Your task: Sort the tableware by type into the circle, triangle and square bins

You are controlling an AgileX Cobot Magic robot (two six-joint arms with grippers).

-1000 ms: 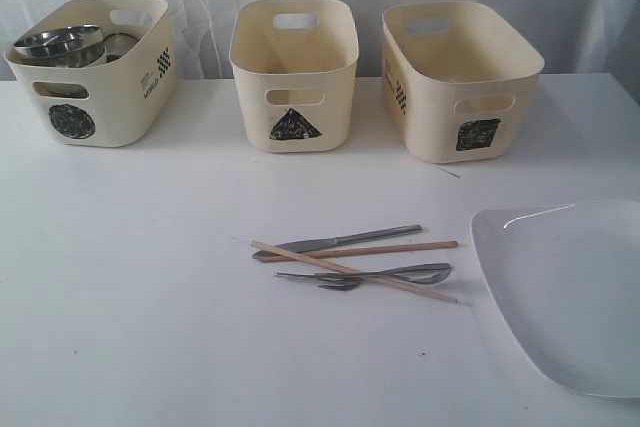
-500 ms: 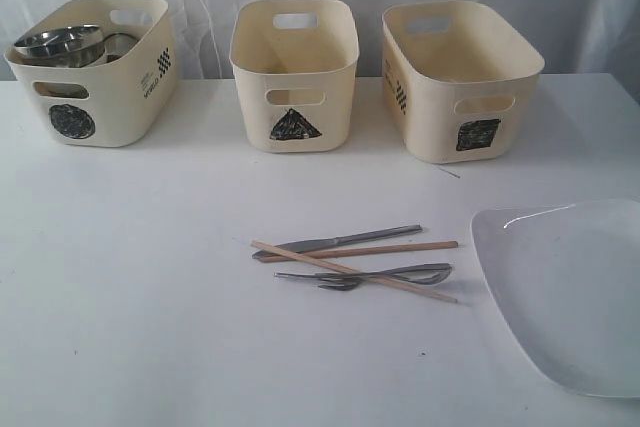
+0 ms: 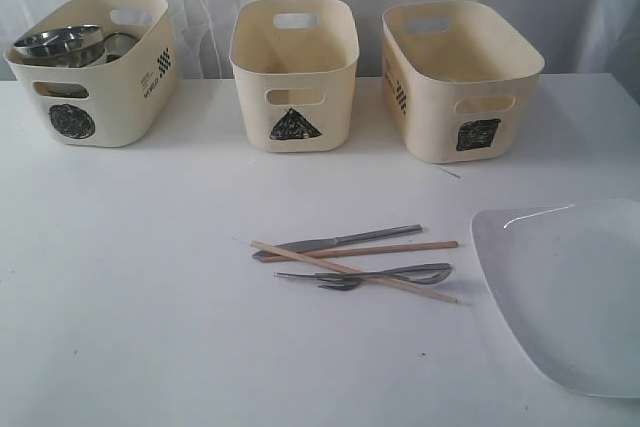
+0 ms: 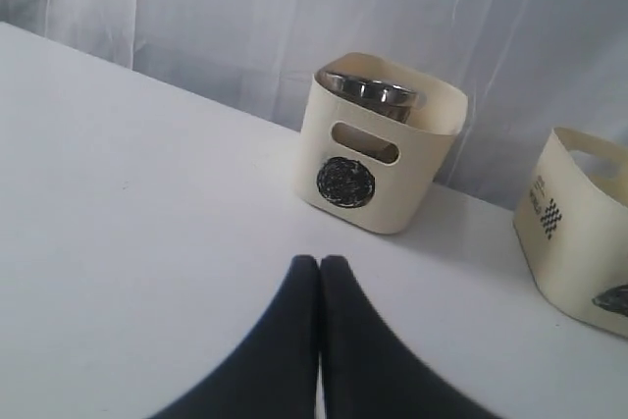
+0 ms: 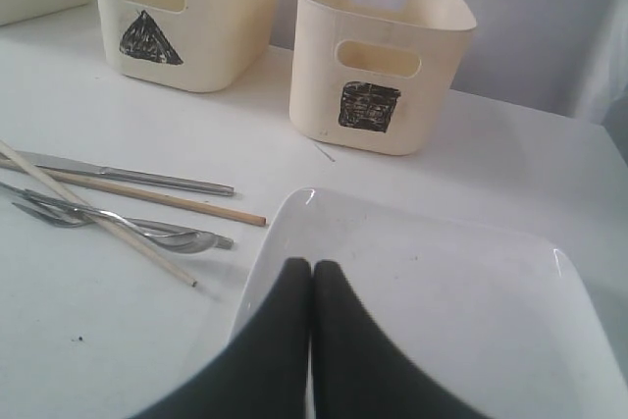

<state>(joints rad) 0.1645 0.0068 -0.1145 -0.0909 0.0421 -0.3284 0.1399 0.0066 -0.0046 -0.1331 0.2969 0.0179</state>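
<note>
Our right gripper (image 5: 312, 267) is fully closed with nothing in it, poised above the near-left corner of the large white plate (image 3: 570, 297), which lies flat at the near right of the table (image 3: 130, 277); our left gripper (image 4: 319, 272) is likewise pressed shut and empty, over bare table on the left, facing the circle bin (image 3: 120, 97). We judge the plate to be stiff, smooth and breakable, and awkward because it sits flat, so the raised rim nearest us looks like the only place to pinch it. Left of it lies a crossed pile: steel knife (image 3: 340, 241), fork (image 3: 340, 285), spoon (image 3: 425, 272) and two wooden chopsticks (image 3: 350, 271). The steel pieces are thin, rigid and likely slippery, the chopsticks light; we would lift the uppermost chopstick first, at mid-shaft. The exterior view alone shows the circle bin, triangle bin (image 3: 295, 67) and square bin (image 3: 440, 97) in one far row, but neither gripper. The left wrist view shows steel vessels (image 4: 373, 93) up at the circle bin's rim; which they are we cannot tell. Only the right wrist view shows the gripper over the plate
</note>
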